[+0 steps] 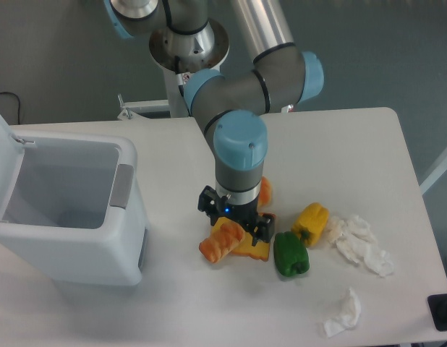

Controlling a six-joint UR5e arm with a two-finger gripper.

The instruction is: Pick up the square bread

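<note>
The square bread (254,250) lies flat on the white table, yellow-orange with a darker crust. Only its front right part and a piece of its back left show, under my gripper. A twisted orange-brown roll (219,242) lies against its left side and partly over it. My gripper (236,220) points straight down over the bread. Its black finger links spread wide to the left and right of the wrist, so the jaws stand open. The fingertips show on either side of the wrist. I cannot tell whether they touch the bread.
A round orange bun (265,191) peeks out behind the arm. A green pepper (291,254) and a yellow pepper (311,223) lie right of the bread. Crumpled white tissues (360,242) (343,312) lie further right. An open white bin (71,217) stands at the left.
</note>
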